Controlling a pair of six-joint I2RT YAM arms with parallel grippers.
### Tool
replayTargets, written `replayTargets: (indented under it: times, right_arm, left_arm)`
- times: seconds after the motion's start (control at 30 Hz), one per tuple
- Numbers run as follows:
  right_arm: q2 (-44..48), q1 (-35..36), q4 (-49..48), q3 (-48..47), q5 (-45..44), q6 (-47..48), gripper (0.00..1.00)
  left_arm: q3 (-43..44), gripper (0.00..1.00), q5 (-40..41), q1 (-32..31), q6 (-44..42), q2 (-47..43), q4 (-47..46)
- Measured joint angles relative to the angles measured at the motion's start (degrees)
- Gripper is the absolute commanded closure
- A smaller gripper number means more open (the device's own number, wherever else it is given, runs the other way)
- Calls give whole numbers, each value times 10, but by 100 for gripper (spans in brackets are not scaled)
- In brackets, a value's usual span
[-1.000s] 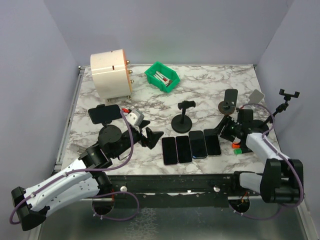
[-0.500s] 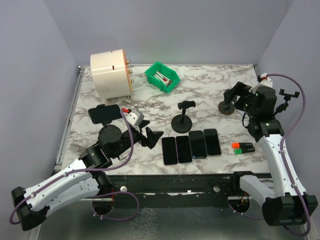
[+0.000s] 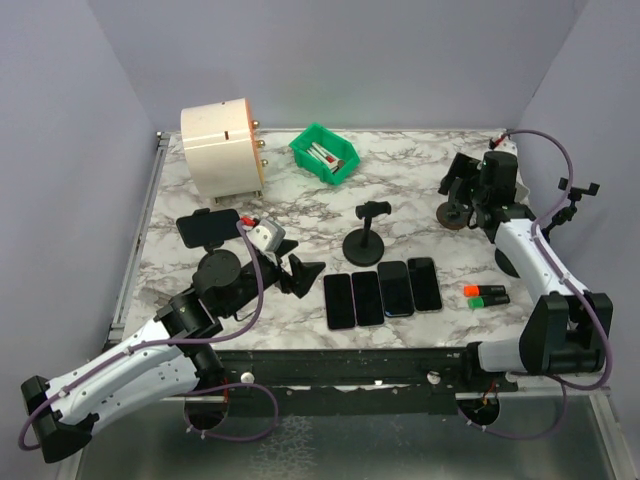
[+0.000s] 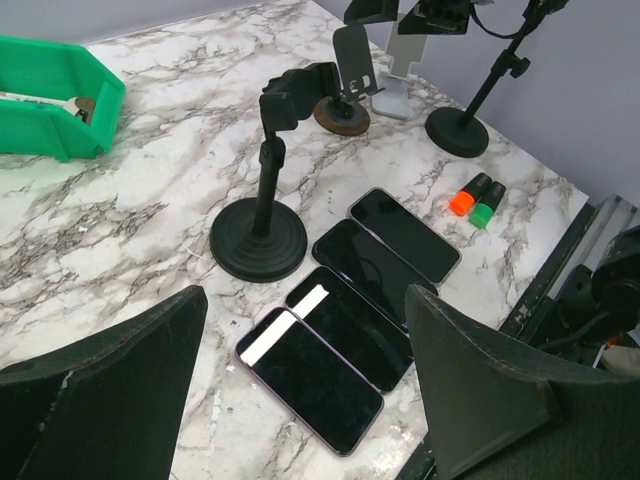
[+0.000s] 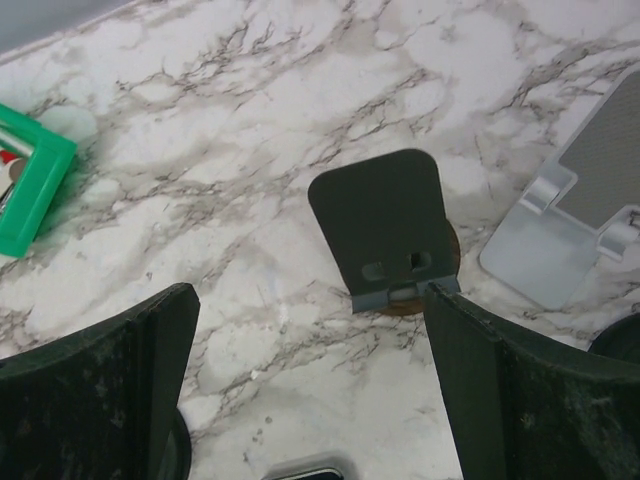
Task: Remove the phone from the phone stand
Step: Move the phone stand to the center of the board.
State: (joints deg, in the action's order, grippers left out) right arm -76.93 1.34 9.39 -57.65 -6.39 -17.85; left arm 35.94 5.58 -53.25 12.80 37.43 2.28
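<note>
Left gripper (image 3: 297,268) spread wide, nothing in it, held high just left of the middle stand (image 3: 365,238). Task phone (image 3: 208,228): black, landscape, clamped in its phone stand (image 3: 218,268), further left of the middle stand, beyond that gripper, and not touched by either arm. Four phones (image 3: 382,292) lie flat side by side just in front of the middle stand, whose own clamp is empty. Right of the middle stand is the plate stand (image 5: 385,225), nothing on it. The right gripper (image 3: 463,183) is above it, jaws fully apart, holding nothing. Silver stand (image 5: 590,200) is just past that, bare. Clamp stand (image 3: 572,200) on a thin pole is furthest right of the middle stand and looks empty too.

My read: four stands cleared and four phones down, so mostly done. Left to do: the one phone on the stand far left of the middle stand, not yet removed. Left arm is the near one for it; right arm is well away.
</note>
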Motion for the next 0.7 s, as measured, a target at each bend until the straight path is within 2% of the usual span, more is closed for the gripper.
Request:
replayTargets:
  times: [0.37,0.7]
  right_arm:
    - [-123,0,-54,-50,-45,48,0]
    - [-159,-15,-67,-60,-59,69,0]
  left_arm:
    - [0,18,0,0,0,-3,0]
    - [0,18,0,0,0,-3,0]
